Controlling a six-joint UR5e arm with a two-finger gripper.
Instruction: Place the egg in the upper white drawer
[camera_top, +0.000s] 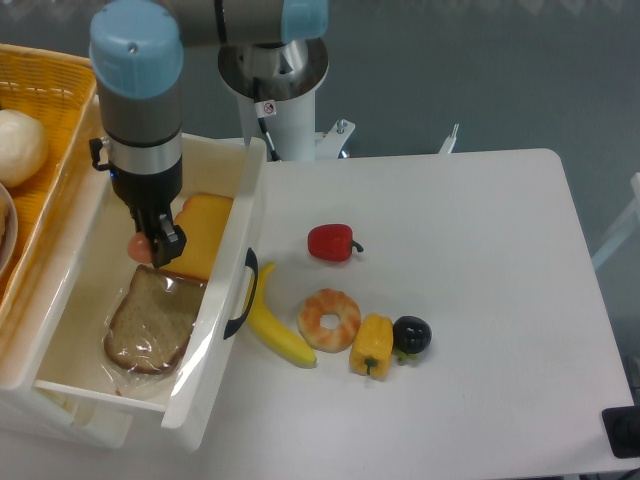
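My gripper (150, 243) hangs inside the upper white drawer (236, 262), shut on the egg (139, 247), a small salmon-pink oval showing at the left of the fingers. The egg sits just above the far end of a wrapped bread slice (152, 319) and beside a yellow cheese slice (203, 233) on the drawer floor. Whether the egg touches the floor I cannot tell. The drawer stands pulled open, its dark curved handle (243, 292) facing the table.
A yellow wicker basket (50, 108) with a white ball (20, 145) stands left of the drawer. On the table lie a red pepper (331, 242), a banana (274, 324), a doughnut, a yellow pepper (373, 344) and a dark round fruit (411, 334).
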